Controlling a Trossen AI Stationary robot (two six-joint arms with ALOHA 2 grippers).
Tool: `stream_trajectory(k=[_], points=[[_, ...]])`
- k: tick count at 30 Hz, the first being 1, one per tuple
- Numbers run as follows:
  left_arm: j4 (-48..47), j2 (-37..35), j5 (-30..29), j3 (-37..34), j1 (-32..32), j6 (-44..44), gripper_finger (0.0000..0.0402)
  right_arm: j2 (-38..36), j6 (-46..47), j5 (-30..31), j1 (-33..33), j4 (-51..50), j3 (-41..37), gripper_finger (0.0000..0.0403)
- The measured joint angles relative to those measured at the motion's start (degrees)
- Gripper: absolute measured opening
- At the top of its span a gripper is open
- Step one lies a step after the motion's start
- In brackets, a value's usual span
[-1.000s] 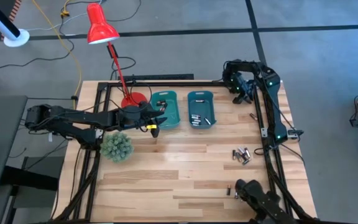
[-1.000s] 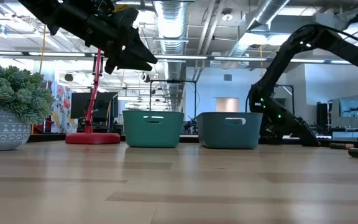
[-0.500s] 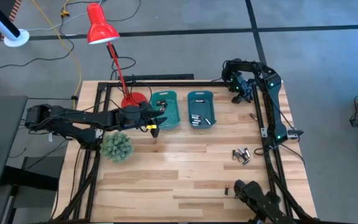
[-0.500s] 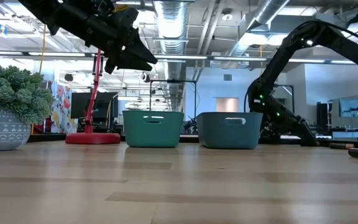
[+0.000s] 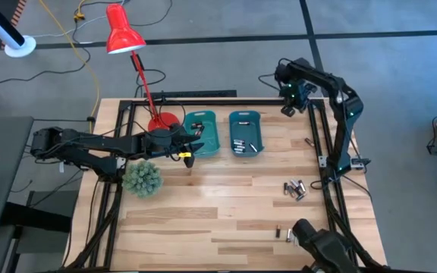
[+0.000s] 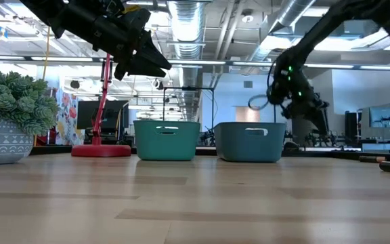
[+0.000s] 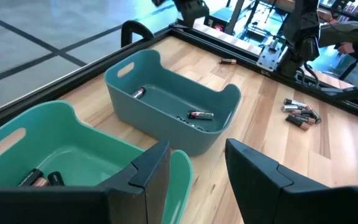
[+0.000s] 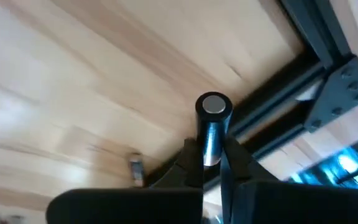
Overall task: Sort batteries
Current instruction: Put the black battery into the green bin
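My right gripper [image 5: 288,105] hangs above the table's far right corner, shut on one battery [image 8: 211,130], dark with a silver end. My left gripper [image 7: 197,177] stands open over the near rim of the light teal bin [image 5: 200,133], nothing between its fingers. That bin holds dark batteries [image 7: 39,179]. The darker teal bin [image 5: 244,133] beside it also holds a few batteries [image 7: 201,115]. A loose pile of batteries [image 5: 294,189] lies on the table at the right. A few more batteries lie near the front edge. My right gripper pinches the battery between its two fingertips, on the lower part of its body [image 8: 211,154]. The fingers slant steeply down from above. The battery sticks out past the fingertips, its silver end [image 8: 213,105] free, lifted clear of the table.
A red desk lamp [image 5: 124,36] stands at the far left, its base [image 5: 162,121] beside the light bin. A green spiky plant [image 5: 143,179] sits under my left arm. Black frame rails [image 5: 322,155] run along the table's edges. A lone battery [image 7: 229,61] lies to the right of the darker bin.
My right gripper has risen from the table at the far right corner, carrying the battery up clear of the wood, and has tipped somewhat while rising.
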Motion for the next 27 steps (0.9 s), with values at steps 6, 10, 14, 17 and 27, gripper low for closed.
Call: stream_trajectory(k=[6, 10, 14, 17, 27], points=[[0.0, 0.0, 0.0, 0.0, 0.0, 0.0, 0.0151, -7.6, 2.9, -8.0, 3.2, 4.4, 0.0, 0.0016], [0.0, 0.0, 0.0, 0.0, 0.0, 0.0, 0.0151, -12.1, 6.4, -10.9, 7.0, 8.5, 0.0, 0.0016], [-0.8, 0.0, -0.1, 0.0, 0.0, 3.7, 0.0151, -15.1, 7.7, -15.2, 13.1, 15.7, 0.1, 0.0016], [-2.6, -0.4, 0.0, 0.0, 0.0, 6.7, 0.0151, -15.4, 7.9, -18.2, 19.0, 22.4, 0.1, 0.0016], [-6.3, -6.0, -3.2, 0.0, 0.4, 7.5, 0.0151, -8.2, 9.0, -21.2, 37.9, 42.8, 2.5, 0.0016]])
